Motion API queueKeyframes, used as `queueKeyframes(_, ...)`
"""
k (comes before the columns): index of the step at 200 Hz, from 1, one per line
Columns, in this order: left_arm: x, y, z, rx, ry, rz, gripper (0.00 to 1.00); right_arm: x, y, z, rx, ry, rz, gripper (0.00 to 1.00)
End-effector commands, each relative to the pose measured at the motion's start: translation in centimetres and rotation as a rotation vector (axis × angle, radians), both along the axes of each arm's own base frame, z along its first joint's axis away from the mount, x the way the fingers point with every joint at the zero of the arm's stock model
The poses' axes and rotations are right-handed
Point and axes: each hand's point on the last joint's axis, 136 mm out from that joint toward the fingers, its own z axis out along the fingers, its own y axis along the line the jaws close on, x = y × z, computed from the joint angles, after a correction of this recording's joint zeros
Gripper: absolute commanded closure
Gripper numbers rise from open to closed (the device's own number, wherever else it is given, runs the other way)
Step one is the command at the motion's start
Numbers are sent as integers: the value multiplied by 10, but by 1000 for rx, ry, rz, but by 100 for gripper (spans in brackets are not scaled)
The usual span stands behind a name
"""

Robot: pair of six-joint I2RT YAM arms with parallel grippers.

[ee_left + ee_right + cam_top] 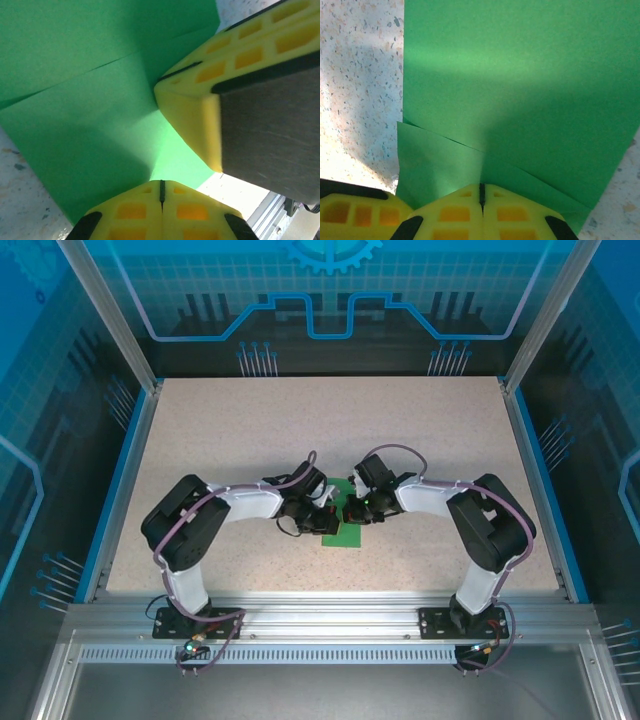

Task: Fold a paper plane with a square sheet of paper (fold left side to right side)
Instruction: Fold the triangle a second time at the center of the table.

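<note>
The green sheet of paper [341, 533] lies flat on the table between the two arms. It is folded into a broad piece with overlapping flaps and diagonal edges [90, 100] [520, 75]. My left gripper [326, 512] [161, 186] is shut, with its tips pressed down on the paper and nothing between them. My right gripper [352, 508] [481, 188] is also shut and rests tip-down on the paper where two flaps meet. The two grippers stand close together. The right gripper's yellow fingers [192, 100] fill the right of the left wrist view, and the left gripper's fingers [350, 212] show at the bottom left of the right wrist view.
The speckled beige table [300, 430] has blue rails on its left and right sides and an aluminium frame [320, 620] along the near edge. Clear walls with aluminium posts enclose the far side. Both arms bend inward over the middle of the table.
</note>
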Motion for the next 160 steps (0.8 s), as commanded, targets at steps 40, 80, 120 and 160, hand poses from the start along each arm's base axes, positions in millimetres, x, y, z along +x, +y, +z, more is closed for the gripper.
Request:
queueKeyframes(40,2,1,-6,17,2,-11,100,-15,-11,-16,-70,68,3,100)
queueKeyframes(80,-6,12,-16,55,21,8,100,-18,-17,-21,-104,94,0,100)
queueKeyframes(120,-12,20,-22,83,38,23,100,-18,-20,-24,-122,111,0,100)
queueKeyframes(160,-16,27,-22,97,36,31,100,-19,-23,-26,-140,119,2,100)
